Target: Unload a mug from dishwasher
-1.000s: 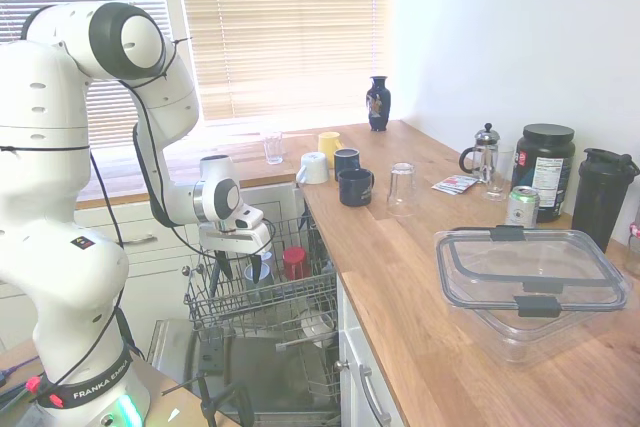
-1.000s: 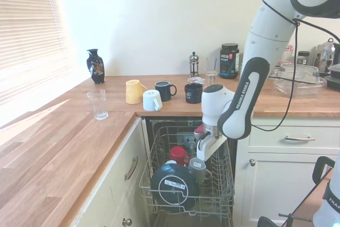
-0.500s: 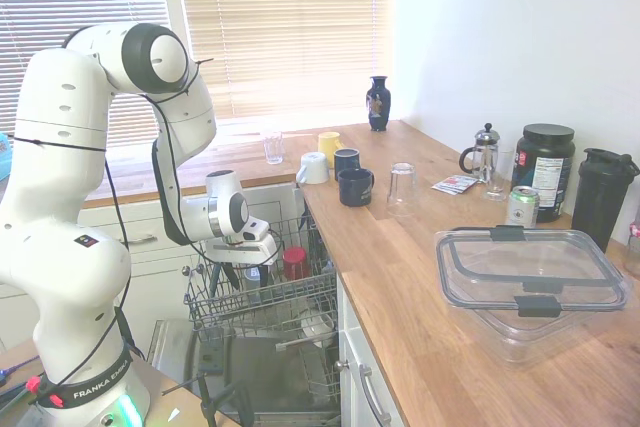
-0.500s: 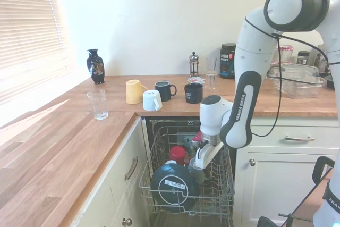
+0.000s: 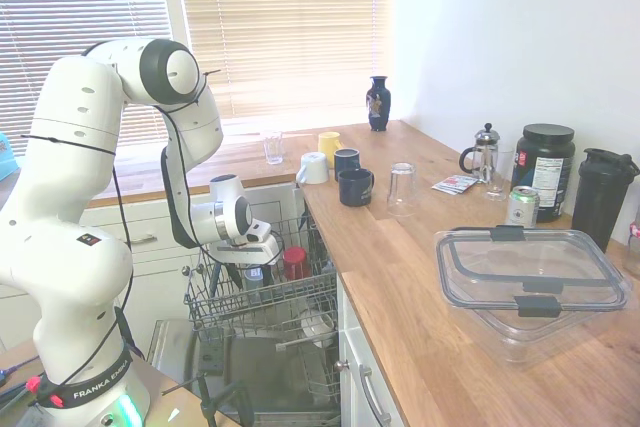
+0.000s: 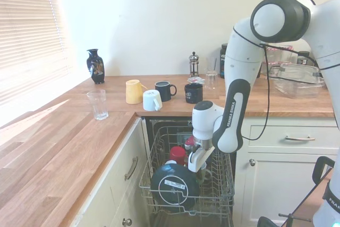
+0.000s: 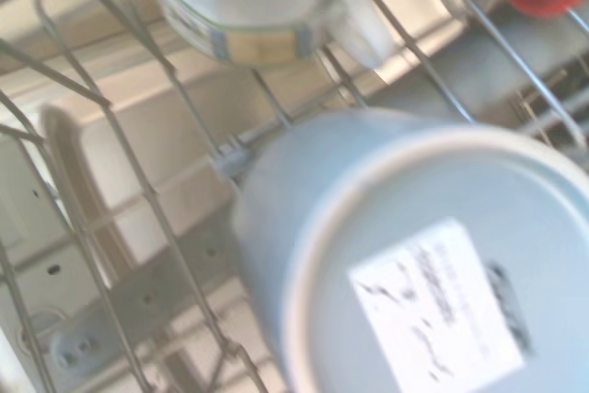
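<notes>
The mug (image 7: pixel 433 310) is slate grey-blue and stands upside down in the dishwasher's pull-out wire rack (image 6: pixel 224 183), its base with a pale label filling the wrist view. In the second exterior view the mug (image 6: pixel 202 173) shows just under my gripper (image 6: pixel 194 162), partly hidden by it. The first exterior view has my gripper (image 5: pixel 250 259) low inside the rack (image 5: pixel 262 305), right over the mug. The gripper's state does not show in any view.
A red cup (image 6: pixel 177 154) and a black round lid (image 6: pixel 174 183) sit in the rack beside the mug. A white patterned cup (image 7: pixel 248 6) stands close beside it. Navy mugs (image 5: pixel 354 187), a white mug (image 5: pixel 313 168) and a glass (image 5: pixel 401 187) are on the wooden counter.
The arm has folded lower and the gripper has come down into the rack, closer to the grey-blue mug. Nothing in the rack has moved.
</notes>
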### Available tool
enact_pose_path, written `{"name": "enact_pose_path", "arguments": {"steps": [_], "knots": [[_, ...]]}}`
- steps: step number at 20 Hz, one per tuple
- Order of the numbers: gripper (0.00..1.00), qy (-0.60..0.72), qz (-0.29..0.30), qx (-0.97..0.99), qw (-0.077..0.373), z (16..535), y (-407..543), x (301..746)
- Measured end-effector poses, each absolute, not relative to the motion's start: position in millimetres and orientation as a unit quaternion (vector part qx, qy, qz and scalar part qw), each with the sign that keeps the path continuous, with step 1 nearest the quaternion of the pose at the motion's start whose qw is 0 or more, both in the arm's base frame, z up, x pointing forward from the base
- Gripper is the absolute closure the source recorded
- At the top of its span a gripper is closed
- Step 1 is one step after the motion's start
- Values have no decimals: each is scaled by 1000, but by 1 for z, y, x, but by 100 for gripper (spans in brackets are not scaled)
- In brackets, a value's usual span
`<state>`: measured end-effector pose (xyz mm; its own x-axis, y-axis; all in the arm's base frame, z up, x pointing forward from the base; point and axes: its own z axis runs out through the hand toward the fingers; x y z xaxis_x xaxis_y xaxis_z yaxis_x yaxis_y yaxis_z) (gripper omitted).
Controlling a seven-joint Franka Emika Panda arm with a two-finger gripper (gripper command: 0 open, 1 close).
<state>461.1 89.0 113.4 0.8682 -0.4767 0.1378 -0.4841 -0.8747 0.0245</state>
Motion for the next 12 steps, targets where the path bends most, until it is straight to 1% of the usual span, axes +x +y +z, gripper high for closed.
{"name": "enact_pose_path", "arguments": {"steps": [12], "knots": [[0,-244,74,967,-4,94,92,464]]}}
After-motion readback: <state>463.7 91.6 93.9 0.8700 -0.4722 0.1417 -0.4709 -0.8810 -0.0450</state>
